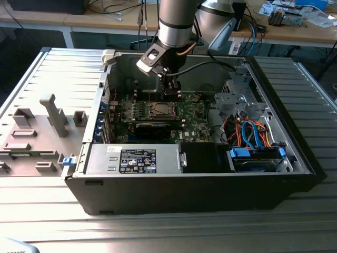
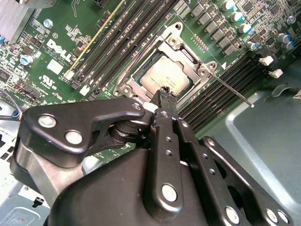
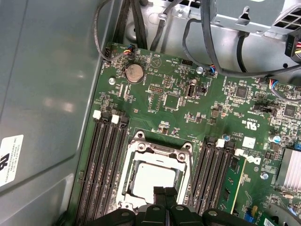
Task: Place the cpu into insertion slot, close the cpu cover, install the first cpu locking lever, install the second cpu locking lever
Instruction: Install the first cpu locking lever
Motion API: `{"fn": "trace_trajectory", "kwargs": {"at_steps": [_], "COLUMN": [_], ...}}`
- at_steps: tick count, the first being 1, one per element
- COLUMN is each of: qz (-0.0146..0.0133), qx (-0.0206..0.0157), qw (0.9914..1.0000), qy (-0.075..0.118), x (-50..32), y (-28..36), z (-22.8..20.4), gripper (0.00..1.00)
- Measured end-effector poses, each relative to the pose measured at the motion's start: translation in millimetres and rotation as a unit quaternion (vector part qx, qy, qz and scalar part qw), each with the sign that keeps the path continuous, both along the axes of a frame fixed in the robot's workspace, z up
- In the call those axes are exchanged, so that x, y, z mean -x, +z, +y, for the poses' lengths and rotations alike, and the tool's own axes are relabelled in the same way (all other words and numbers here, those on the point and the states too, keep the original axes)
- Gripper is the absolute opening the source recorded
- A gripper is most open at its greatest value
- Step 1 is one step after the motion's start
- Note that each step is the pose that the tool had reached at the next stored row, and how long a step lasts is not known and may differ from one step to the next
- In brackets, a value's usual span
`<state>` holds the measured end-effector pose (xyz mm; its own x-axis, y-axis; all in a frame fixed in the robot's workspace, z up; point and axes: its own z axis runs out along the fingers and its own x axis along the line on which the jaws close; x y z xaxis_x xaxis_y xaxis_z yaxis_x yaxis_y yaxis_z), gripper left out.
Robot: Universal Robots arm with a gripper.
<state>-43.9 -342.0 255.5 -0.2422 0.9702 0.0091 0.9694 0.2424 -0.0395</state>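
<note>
Closest in: gripper (image 2: pixel 164 92), fingers pressed together on nothing, tips poised just above the rim of the cpu cover (image 2: pixel 186 59). Seated flat in the insertion slot (image 1: pixel 160 109): the cpu (image 2: pixel 164 77), at 6 o'clock of the gripper in the exterior view, framed by the lowered cover. Probably light, rigid, delicate underneath; best taken by its edges, not the slick metal top. Locking lever (image 2: pixel 230 88) seemingly unlatched, slanting out over the memory slots (image 2: pixel 216 96). Likely thin, springy wire; best pushed near its free end.
</note>
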Motion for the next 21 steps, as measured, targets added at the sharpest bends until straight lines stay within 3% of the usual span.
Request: {"fn": "trace_trajectory", "kwargs": {"at_steps": [21], "qz": [0.0], "qx": [0.0], "qw": [0.99997], "qy": [0.008], "x": [0.0], "y": [-0.2], "z": [0.0], "gripper": [0.11]}}
